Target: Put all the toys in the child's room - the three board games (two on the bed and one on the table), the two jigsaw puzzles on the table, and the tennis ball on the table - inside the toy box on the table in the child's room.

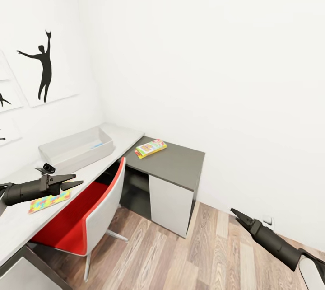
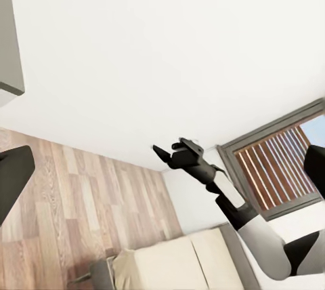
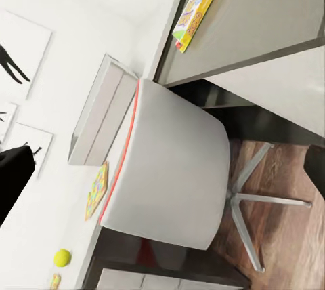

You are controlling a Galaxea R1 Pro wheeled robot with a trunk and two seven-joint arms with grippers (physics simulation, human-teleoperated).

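Here the board game [image 1: 150, 148] on the table [image 1: 180, 163] shows no readable lettering.

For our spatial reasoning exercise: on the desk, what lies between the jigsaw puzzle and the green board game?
In the head view, the grey toy box lies between the jigsaw puzzle and the board game, on the pale desktop.

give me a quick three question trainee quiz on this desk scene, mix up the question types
1. True or false: the board game lies on the dark lower part of the desk.
2. What lies beside the left gripper on the pale desktop? A) jigsaw puzzle B) book C) cup
3. Fill in: the chair has a ___ seat.

Key: 1 true; 2 A; 3 red
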